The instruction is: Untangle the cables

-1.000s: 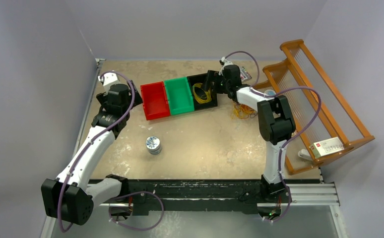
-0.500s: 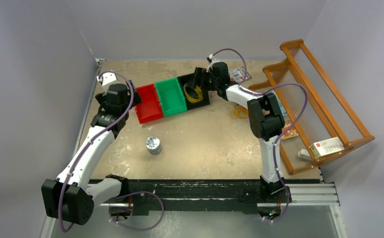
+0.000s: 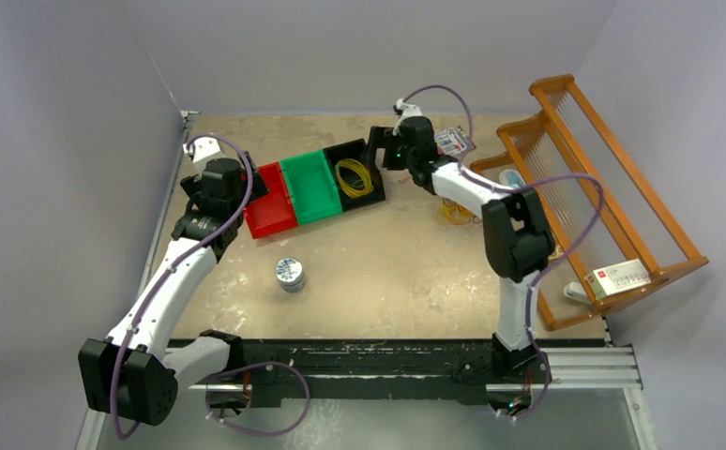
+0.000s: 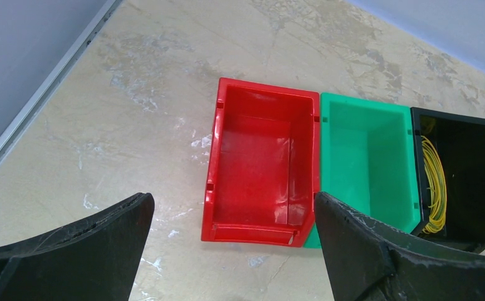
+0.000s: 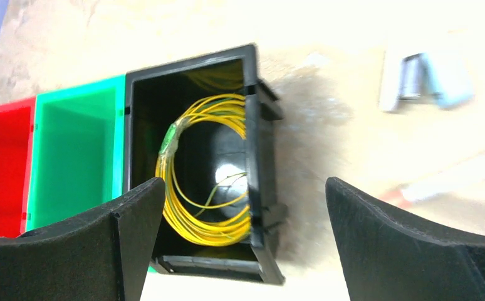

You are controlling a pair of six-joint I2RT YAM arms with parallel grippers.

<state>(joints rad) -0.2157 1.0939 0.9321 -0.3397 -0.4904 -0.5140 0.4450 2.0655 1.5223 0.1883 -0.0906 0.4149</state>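
A yellow cable coil (image 3: 353,176) lies in the black bin (image 3: 370,194); it also shows in the right wrist view (image 5: 205,182) and the left wrist view (image 4: 437,185). A second orange-yellow cable bundle (image 3: 455,212) lies on the table beside the right arm. My right gripper (image 3: 377,150) is open and empty at the black bin's far right corner, its jaws (image 5: 243,251) straddling the bin's right wall (image 5: 262,150). My left gripper (image 3: 251,184) is open and empty just left of the red bin (image 3: 268,199), which shows between its jaws (image 4: 234,251).
The red bin (image 4: 259,169), the green bin (image 3: 310,187) and the black bin stand side by side in a row. A small round tin (image 3: 290,274) stands mid-table. A marker pack (image 3: 453,142) lies behind the right arm. A wooden rack (image 3: 603,187) holding a white box (image 3: 620,277) stands at the right.
The row of three bins has slid to the left and turned a little, with my right gripper moving left alongside the black bin. The left arm has not moved.
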